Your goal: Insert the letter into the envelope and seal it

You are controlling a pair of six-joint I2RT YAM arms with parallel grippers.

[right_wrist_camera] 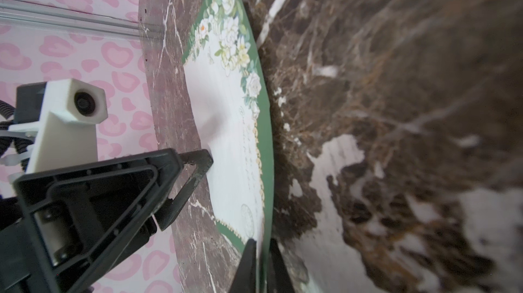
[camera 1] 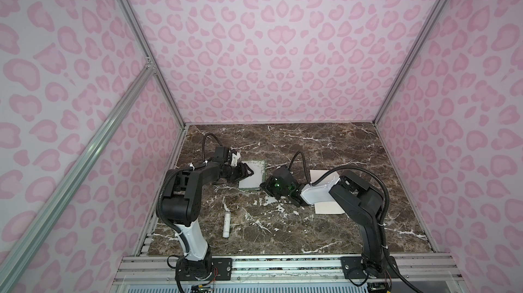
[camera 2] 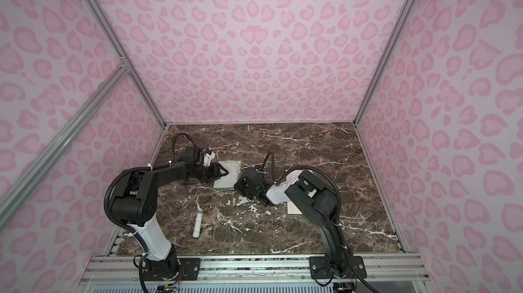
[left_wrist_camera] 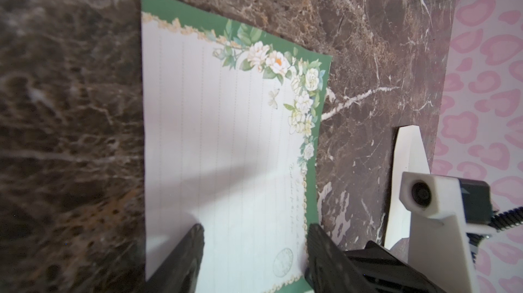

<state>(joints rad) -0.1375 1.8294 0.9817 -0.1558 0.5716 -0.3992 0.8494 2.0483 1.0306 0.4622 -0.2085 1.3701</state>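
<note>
- The letter (camera 1: 252, 174) lies face up on the marble table (camera 1: 311, 147), left of centre and well short of the envelope. Its right-hand green edge looks bowed up off the stone.
- The right gripper (right_wrist_camera: 262, 242) has its jaws clamped together on that near right edge, apparently pinching thin paper where it can be peeled up.
- The left gripper (left_wrist_camera: 254, 229) sits at the letter's left edge with its jaws apart. One fingertip seems to touch the sheet, probably pinning it so the pinch doesn't drag it away.
- The envelope (camera 1: 318, 177) lies flat to the right, mostly under the right arm, and the letter is not yet in it.
- A white stick (camera 1: 226, 225) lies nearer us on the left, untouched, likely for the sealing.
</note>
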